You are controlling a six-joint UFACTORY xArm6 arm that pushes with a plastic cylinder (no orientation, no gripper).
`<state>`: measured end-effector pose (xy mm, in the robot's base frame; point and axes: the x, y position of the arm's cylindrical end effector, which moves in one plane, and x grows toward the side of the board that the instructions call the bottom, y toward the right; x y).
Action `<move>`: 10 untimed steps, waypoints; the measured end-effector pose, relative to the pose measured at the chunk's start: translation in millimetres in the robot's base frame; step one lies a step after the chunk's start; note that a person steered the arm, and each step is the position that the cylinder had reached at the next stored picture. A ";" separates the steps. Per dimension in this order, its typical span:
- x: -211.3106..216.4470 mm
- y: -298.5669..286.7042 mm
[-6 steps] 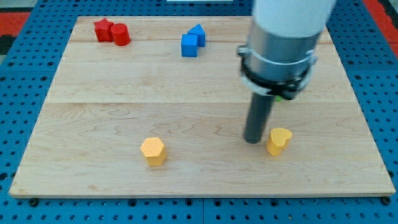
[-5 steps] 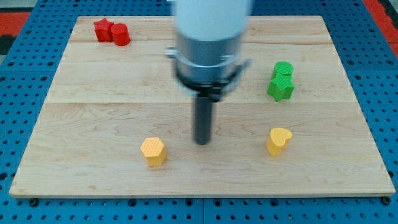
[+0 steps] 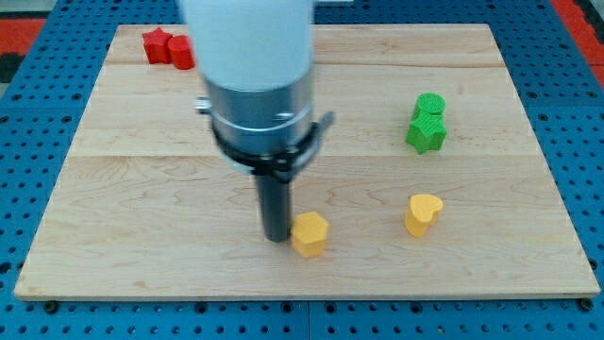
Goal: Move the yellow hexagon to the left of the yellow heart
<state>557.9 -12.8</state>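
The yellow hexagon (image 3: 310,233) lies on the wooden board near the view's bottom, at its middle. The yellow heart (image 3: 424,213) lies to its right, about a hundred pixels away. My tip (image 3: 276,236) rests on the board touching the hexagon's left side. The arm's thick body rises above the tip and hides the board's upper middle.
A red star (image 3: 155,44) and a red cylinder (image 3: 182,52) sit at the top left, partly behind the arm. A green cylinder (image 3: 429,105) and a green star (image 3: 427,133) sit at the right. The board's front edge (image 3: 302,295) runs just below the yellow blocks.
My tip swept left from beside the heart, passed round to the hexagon's left side, and the hexagon has slid right toward the heart. The blue blocks are now hidden by the arm.
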 end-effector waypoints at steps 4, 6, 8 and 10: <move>54.6 7.4; 5.7 1.7; -9.0 71.5; -7.2 89.2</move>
